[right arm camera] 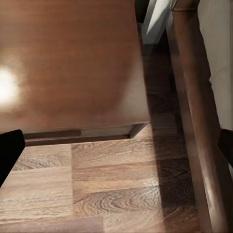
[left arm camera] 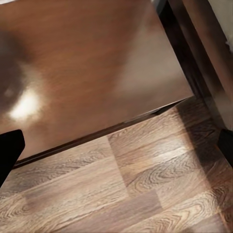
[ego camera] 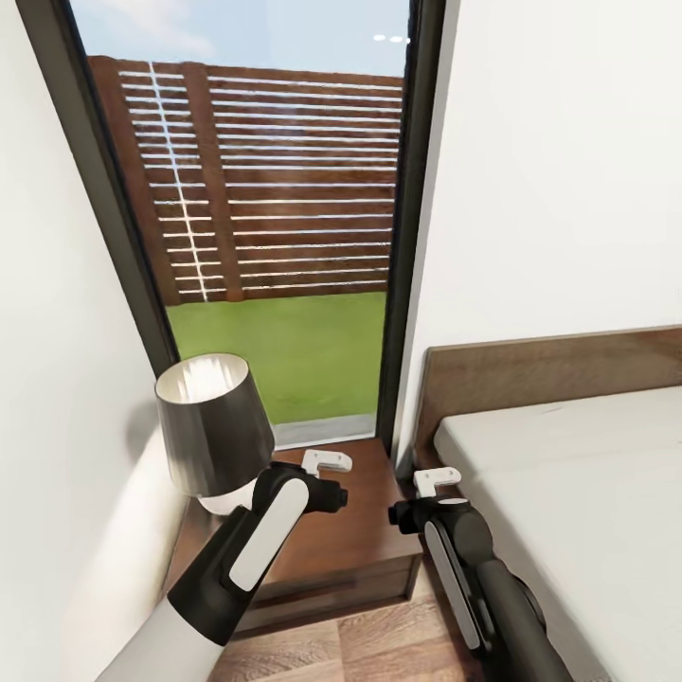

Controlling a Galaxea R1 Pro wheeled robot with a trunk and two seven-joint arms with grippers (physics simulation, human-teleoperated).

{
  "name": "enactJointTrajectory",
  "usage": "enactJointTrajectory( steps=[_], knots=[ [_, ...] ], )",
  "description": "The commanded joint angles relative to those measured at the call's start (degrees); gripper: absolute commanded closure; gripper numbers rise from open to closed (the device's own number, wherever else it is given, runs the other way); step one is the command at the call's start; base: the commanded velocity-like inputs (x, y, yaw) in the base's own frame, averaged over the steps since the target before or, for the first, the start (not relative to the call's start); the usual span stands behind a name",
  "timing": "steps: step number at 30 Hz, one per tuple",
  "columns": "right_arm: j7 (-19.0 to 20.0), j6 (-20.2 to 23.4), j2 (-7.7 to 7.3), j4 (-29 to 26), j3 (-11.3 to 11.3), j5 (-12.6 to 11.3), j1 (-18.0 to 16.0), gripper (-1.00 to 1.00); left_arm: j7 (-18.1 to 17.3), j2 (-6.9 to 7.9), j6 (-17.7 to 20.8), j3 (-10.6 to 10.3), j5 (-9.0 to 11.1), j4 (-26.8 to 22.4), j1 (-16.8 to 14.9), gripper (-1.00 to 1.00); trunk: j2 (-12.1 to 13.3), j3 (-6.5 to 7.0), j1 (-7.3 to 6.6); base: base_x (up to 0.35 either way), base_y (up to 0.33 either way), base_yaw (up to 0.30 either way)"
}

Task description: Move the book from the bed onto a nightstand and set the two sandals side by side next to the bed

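Standing in the corner between the tall window (ego camera: 284, 218) and the bed (ego camera: 568, 493), the nightstand (ego camera: 350, 540) is the landmark: its glossy reddish-brown top is bare except for a table lamp (ego camera: 213, 431) with a dark shade at the side farthest from the bed. The bed's wooden headboard (ego camera: 559, 365) rises just beside the nightstand, against the white wall, and the off-white mattress (ego camera: 578, 511) lies beyond the narrow gap between them. Wood-plank floor (ego camera: 369, 644) runs in front of the nightstand. Through the window, behind the nightstand, are green lawn and a slatted brown fence (ego camera: 284, 180).

Both arms hang above the nightstand's front part. The left gripper (ego camera: 327, 462) is over the nightstand top, the right gripper (ego camera: 436, 478) over the edge nearest the bed. Both hold nothing, and each wrist view shows dark fingertips (left arm camera: 9, 150) (right arm camera: 9, 150) far apart at the picture's opposite edges, so the jaws are spread wide.
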Motion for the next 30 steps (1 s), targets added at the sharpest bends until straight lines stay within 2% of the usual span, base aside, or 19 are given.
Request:
enactJointTrajectory(
  steps=[1,30],
  knots=[
    [-0.3,0.3,0.00,0.0,0.0,-0.1,0.0,-1.00,0.6,0.02,0.1,0.0,0.5,0.0,0.0,-1.00,0.0,-0.06,0.00,0.000,0.000,-0.101],
    [-0.3,0.3,0.07,0.0,0.3,0.0,0.0,-1.00,0.7,0.10,0.1,-0.1,0.5,-0.5,0.0,-1.00,0.0,-0.06,0.00,0.000,0.000,-0.104]
  ],
)
